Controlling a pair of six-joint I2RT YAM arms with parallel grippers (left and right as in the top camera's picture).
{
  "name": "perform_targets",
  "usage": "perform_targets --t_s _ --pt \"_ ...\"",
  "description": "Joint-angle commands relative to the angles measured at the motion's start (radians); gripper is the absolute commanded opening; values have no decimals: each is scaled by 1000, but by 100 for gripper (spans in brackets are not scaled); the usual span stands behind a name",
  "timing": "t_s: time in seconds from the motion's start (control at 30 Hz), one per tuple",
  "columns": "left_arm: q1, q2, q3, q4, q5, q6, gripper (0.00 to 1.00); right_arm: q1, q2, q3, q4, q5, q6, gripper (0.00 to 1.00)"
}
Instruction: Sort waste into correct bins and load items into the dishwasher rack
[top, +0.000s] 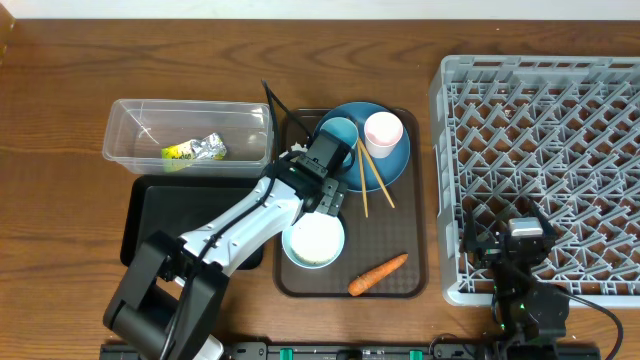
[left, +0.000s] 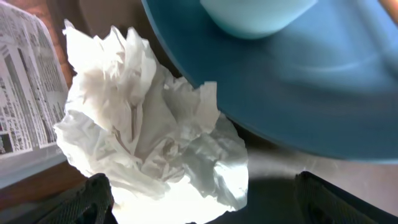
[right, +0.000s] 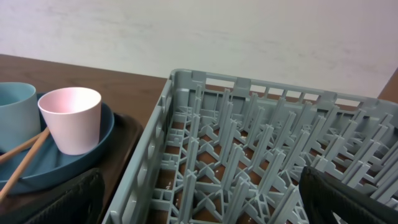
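Note:
Crumpled white paper (left: 143, 137) lies on the brown serving tray (top: 400, 245) beside the blue plate (left: 298, 93). My left gripper (left: 202, 190) is open with the paper between its fingers; in the overhead view the gripper (top: 322, 162) hides the paper. The plate (top: 397, 160) carries a light blue cup (top: 340, 132), a pink cup (top: 383, 130) and two chopsticks (top: 372, 178). A white bowl (top: 314, 243) and an orange carrot (top: 378, 275) lie on the serving tray. My right gripper (right: 200, 180) is open and empty over the grey rack's (top: 540, 120) front left corner.
A clear tub (top: 125, 130) at the back left holds a yellow-green wrapper (top: 195, 150). A black tray (top: 160, 215) lies in front of it, partly under my left arm. The rack (right: 249, 143) stands right beside the serving tray.

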Motion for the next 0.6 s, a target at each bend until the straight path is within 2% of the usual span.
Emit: perform_targets --t_s 0.0,0.57 --pt "-1 7 -7 16 -22 6 97 2 -2 -2 -3 7 7 99" --pt "2 68 -7 36 -38 51 97 2 -2 -2 -3 7 7 99"
